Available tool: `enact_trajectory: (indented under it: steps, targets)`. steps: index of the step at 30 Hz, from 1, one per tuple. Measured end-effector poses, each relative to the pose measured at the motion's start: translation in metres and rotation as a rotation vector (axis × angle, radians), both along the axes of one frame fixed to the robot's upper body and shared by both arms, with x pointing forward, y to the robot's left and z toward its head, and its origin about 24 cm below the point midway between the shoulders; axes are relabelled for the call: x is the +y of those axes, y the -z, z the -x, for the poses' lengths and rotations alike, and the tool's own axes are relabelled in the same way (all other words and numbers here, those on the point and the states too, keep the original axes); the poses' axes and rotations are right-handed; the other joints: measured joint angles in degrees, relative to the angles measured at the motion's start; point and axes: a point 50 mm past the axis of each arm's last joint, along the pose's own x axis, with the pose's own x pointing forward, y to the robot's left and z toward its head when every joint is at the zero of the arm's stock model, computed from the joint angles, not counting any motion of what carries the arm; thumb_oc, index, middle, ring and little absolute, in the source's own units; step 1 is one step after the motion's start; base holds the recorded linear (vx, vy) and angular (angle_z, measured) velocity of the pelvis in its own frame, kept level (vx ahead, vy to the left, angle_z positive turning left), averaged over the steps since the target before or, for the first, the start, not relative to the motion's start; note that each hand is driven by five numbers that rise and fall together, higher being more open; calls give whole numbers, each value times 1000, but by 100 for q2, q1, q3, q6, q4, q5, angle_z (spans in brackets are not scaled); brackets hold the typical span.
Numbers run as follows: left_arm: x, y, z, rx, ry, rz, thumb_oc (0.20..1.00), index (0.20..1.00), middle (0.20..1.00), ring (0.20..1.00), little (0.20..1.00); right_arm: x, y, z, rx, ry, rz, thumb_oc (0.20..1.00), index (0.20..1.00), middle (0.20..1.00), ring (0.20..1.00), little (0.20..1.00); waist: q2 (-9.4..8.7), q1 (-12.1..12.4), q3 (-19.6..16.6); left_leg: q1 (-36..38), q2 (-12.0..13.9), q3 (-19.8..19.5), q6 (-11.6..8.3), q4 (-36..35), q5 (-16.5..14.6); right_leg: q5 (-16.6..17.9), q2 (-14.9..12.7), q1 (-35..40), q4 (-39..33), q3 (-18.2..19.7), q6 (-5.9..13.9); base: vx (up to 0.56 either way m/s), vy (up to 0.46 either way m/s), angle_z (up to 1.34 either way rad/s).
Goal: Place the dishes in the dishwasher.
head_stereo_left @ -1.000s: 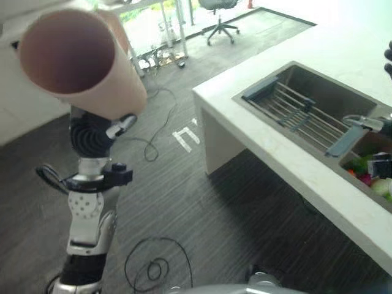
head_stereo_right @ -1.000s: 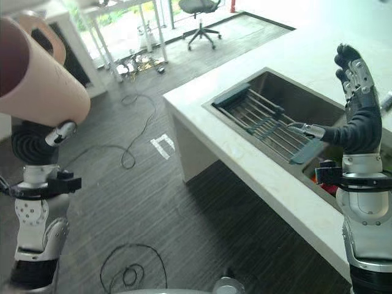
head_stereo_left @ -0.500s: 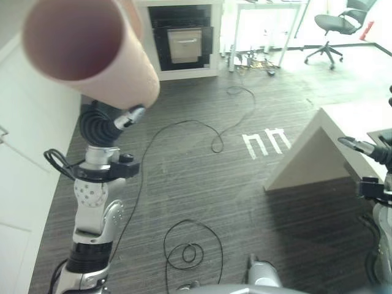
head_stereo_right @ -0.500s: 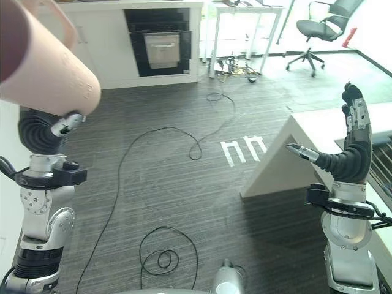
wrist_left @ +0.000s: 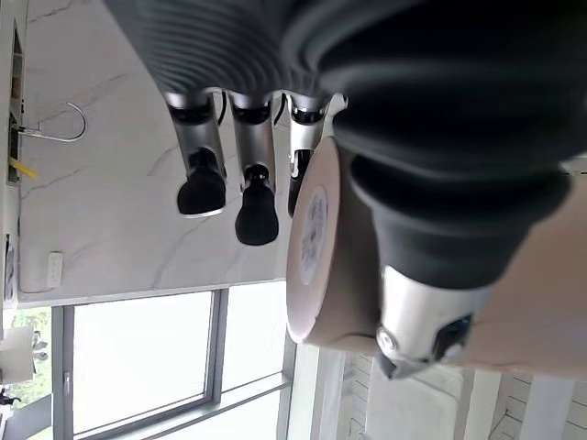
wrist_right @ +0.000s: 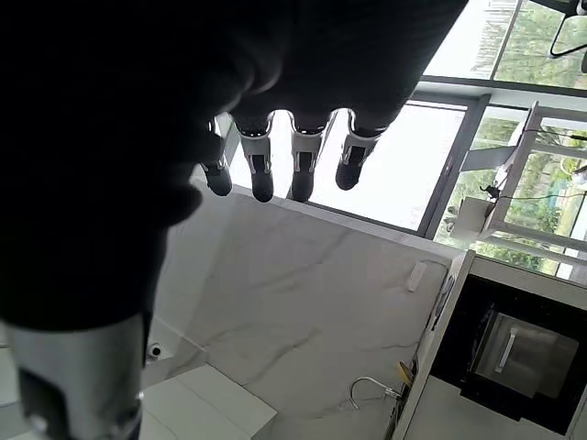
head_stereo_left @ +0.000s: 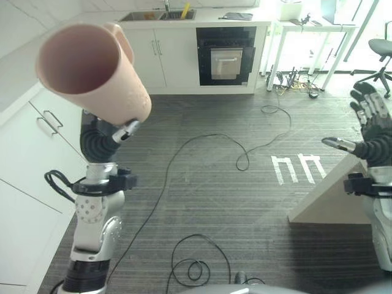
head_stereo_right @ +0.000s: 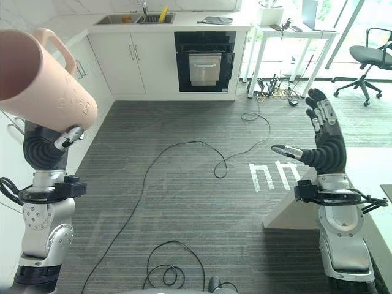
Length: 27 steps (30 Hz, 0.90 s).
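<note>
A pink cup (head_stereo_left: 92, 70) with a handle is held high at the left, its open mouth turned toward me. My left hand (head_stereo_left: 120, 131) sits under it, thumb (wrist_left: 431, 302) and fingers (wrist_left: 257, 183) curled round the cup (wrist_left: 335, 247). My right hand (head_stereo_right: 324, 150) is raised at the right, fingers (wrist_right: 303, 165) straight and spread, holding nothing. A black built-in appliance (head_stereo_right: 205, 61) with a silver panel stands shut in the far cabinet row, well away from both hands.
White cabinets (head_stereo_left: 37, 159) run along the left, and a counter with a sink (head_stereo_right: 135, 18) lies at the back. The corner of a white counter (head_stereo_right: 367, 165) stands beside my right hand. A white table (head_stereo_right: 288, 37) and an office chair (head_stereo_right: 367, 61) are at the back right.
The camera has swung round: the nearby sink counter slid out to the right and the far kitchen wall came into view. The cup stays in my left hand, and the right hand stays open.
</note>
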Motion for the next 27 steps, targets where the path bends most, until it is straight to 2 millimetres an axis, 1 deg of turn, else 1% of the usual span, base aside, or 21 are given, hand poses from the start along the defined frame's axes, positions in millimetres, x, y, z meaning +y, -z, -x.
enact_trajectory:
  steps: [3,5,7,8,13,16,17,18,19,20,21,22,23,24,25,26,27]
  targets:
    - [0,2,0,7,-1,1,200,200,200,200,200,5,3,-2,23,-45,-6,1000,1000,1000,1000,1000,81,-15,-1,17,39,-3,-8,-4,8,3,48,8,29,2,-6,-6,-101,-5]
    - [-1,4,0,12,1,17,200,200,200,200,200,11,10,-3,43,-80,-48,1000,1000,1000,1000,1000,98,-26,5,95,61,-1,-18,-7,14,-14,69,77,26,0,-27,-2,-107,-1]
    - [-1,6,1,19,-1,26,200,200,200,200,200,15,14,-4,70,-111,-53,1000,1000,1000,1000,1000,124,-29,-3,126,80,-11,-21,-9,13,-43,78,123,-3,-3,-22,-4,-101,3]
    - [-1,6,1,20,-1,27,200,200,200,200,200,15,14,-4,74,-113,-52,1000,1000,1000,1000,1000,127,-27,2,119,87,-11,-33,-10,21,-82,84,115,-2,-3,24,-1,-123,4]
    - [-1,8,2,27,12,13,200,200,200,200,200,15,14,-4,73,-113,-51,1000,1000,1000,1000,1000,137,-42,5,116,163,-9,-68,-5,46,-86,164,112,-3,0,14,4,-140,-1]
    - [-2,8,2,26,19,9,200,200,200,200,200,15,14,-4,72,-113,-52,1000,1000,1000,1000,1000,138,-72,7,139,220,16,-74,-10,50,-113,237,114,-3,16,-37,31,-211,-5]
    - [-2,8,2,25,22,7,200,200,200,200,200,14,14,-4,73,-117,-60,1000,1000,1000,1000,1000,128,-83,17,120,252,52,-110,71,55,-141,291,118,24,2,-82,17,-292,-6]
    - [-1,9,2,24,20,7,200,200,200,200,200,13,15,-4,79,-117,-60,1000,1000,1000,1000,1000,46,-52,62,5,270,100,-161,420,22,-229,278,119,52,11,-197,5,-275,-15]
    - [0,10,1,29,16,7,200,200,200,200,200,13,15,-4,79,-123,-75,1000,1000,1000,1000,1000,-165,-10,192,-293,281,229,-240,1243,-36,-328,204,113,178,82,-338,10,-219,-24]
    - [3,13,0,43,13,19,200,200,200,200,200,12,13,-3,67,-139,-92,1000,1000,1000,1000,1000,-363,27,263,-961,416,319,-269,2669,-2,-404,172,103,312,156,-446,84,-159,-27]
    - [3,15,-1,51,18,28,200,200,200,200,200,10,9,-2,41,-146,-107,1000,1000,1000,1000,1000,-377,26,302,-1439,616,237,-233,3647,158,-457,212,110,405,189,-528,153,-57,-16]
    - [1,18,-2,61,34,38,200,200,200,200,200,7,8,0,18,-136,-131,1000,1000,1000,1000,1000,-433,-9,397,-1929,757,5,-312,4439,336,-496,254,252,396,226,-643,300,63,-20]
    - [2,21,-2,77,38,33,200,200,200,200,200,7,9,0,15,-137,-140,1000,1000,1000,1000,1000,-473,-46,436,-2106,817,90,-275,4059,154,-529,253,238,354,287,-673,445,201,-27]
    - [3,23,-4,85,38,31,200,200,200,200,200,7,9,-1,12,-140,-135,1000,1000,1000,1000,1000,-387,-66,506,-2079,843,255,-279,3153,156,-525,278,308,302,298,-664,489,253,-29]
    - [4,27,-5,101,35,32,200,200,200,200,200,7,11,-1,17,-140,-140,1000,1000,1000,1000,1000,-315,-136,521,-1979,865,424,-297,2289,172,-531,311,359,212,295,-646,465,243,-32]
    - [7,33,-6,132,20,36,200,200,200,200,200,8,18,-4,41,-144,-156,1000,1000,1000,1000,1000,-234,-180,528,-1571,887,642,-290,565,298,-517,362,529,17,297,-587,481,213,-40]
    - [8,34,-6,139,12,39,200,200,200,200,200,8,18,-4,46,-148,-153,1000,1000,1000,1000,1000,-95,-188,610,-1376,1025,608,-313,-186,406,-476,447,674,27,298,-525,533,216,-42]
